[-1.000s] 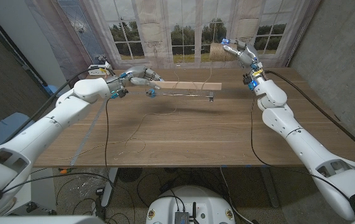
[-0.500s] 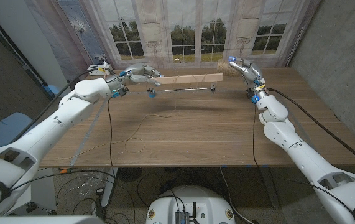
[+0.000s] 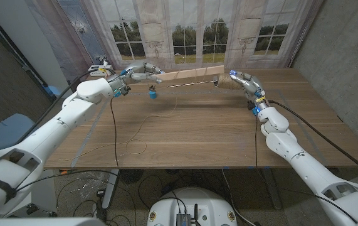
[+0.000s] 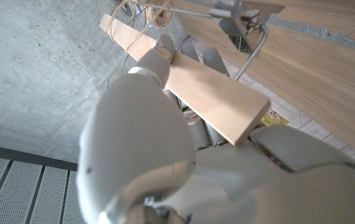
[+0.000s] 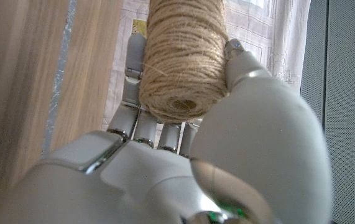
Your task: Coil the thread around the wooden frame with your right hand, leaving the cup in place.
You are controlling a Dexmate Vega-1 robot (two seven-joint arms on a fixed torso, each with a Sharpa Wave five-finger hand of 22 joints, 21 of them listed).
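Note:
My left hand (image 3: 140,73) grips the left end of the wooden frame (image 3: 191,75), a pale plank held in the air over the far side of the table. A thin metal rod (image 3: 191,83) runs under the plank. In the left wrist view my left hand (image 4: 165,149) clamps the plank (image 4: 208,93), and coils of twine (image 4: 154,11) sit at its far end. My right hand (image 3: 242,81) holds the twine spool (image 5: 183,56) beside the frame's right end. The right wrist view has my right hand (image 5: 183,168) wrapped around the spool. A small blue piece (image 3: 152,94) sits below the frame's left end.
Loose thread (image 3: 135,143) lies on the wooden table (image 3: 191,132) at centre left. Black cables (image 3: 111,125) cross the table on both sides. A small device (image 3: 99,66) stands at the back left corner, before the curtained window.
My right hand has come down and toward me with the spool, from above the frame's right end to beside it. The left hand has raised the frame slightly.

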